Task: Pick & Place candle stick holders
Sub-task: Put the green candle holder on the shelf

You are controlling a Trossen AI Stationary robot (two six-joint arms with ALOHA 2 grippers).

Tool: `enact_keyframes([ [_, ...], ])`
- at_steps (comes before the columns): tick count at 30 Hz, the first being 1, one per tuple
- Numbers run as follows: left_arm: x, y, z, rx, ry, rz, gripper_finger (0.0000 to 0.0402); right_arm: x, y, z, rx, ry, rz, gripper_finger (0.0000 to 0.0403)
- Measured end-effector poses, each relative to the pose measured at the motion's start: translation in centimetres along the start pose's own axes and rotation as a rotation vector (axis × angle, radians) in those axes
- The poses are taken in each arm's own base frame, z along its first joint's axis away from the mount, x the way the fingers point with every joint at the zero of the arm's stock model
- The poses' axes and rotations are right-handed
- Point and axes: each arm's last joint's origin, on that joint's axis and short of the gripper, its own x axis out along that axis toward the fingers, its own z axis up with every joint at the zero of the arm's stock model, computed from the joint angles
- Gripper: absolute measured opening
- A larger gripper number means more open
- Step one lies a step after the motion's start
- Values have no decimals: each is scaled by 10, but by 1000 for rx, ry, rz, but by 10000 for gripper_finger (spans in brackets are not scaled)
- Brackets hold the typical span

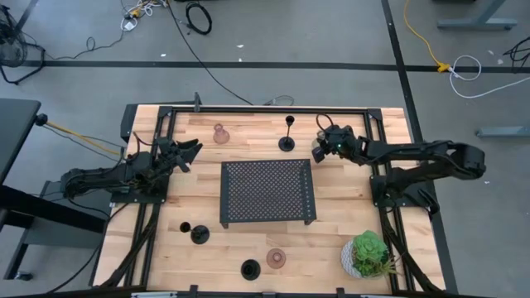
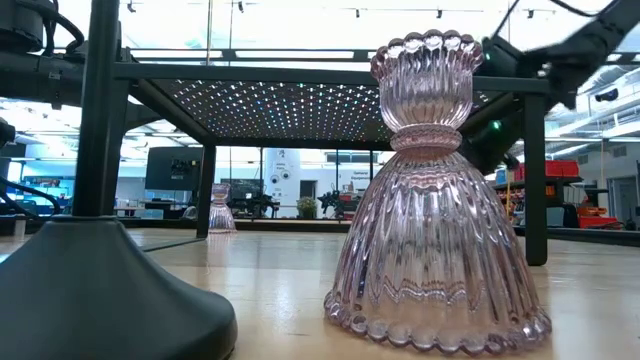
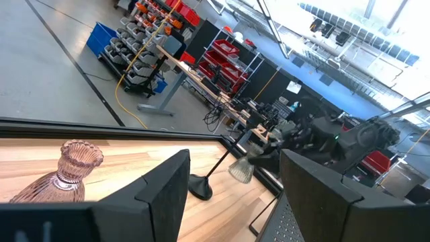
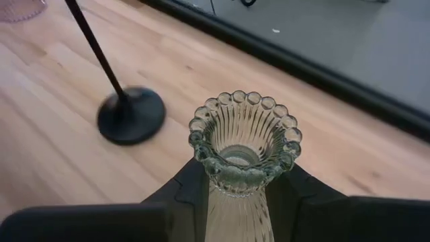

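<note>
My right gripper (image 1: 318, 150) is at the far right of the table, shut on a pale greenish glass candle stick holder (image 4: 243, 144) with a scalloped rim. Beside it, a black holder with a disc base and thin stem (image 1: 286, 136) stands on the table. A pink glass holder (image 1: 220, 133) stands on its wide base at the far left. My left gripper (image 1: 192, 152) waits open near it, with nothing between its fingers. Near the front edge are two black holders (image 1: 199, 234) (image 1: 250, 269) and a pinkish glass one (image 1: 276, 258). My right gripper pinches the greenish holder between its two fingers, at the narrow ribbed part just below the scalloped rim (image 4: 235, 191). The fingers slant down from the table's right side. The holder stays upright, rim up. In the left wrist view it (image 3: 240, 169) seems to be off the wood.
A black perforated tray (image 1: 267, 192) on legs stands in the middle of the table. A leafy plant in a white pot (image 1: 368, 255) sits at the near right corner. Black frame rails (image 1: 248, 111) run along the table's far, left and right sides.
</note>
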Motion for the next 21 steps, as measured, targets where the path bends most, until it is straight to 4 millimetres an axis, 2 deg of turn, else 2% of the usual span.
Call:
enact_keyframes([
  [12, 0, 0, 0, 0, 0, -1, 234, -60, 14, 54, -59, -89, 47, 98],
  [21, 0, 0, 0, -1, 0, -1, 234, -98, 36, 70, -83, -141, 190, 98],
])
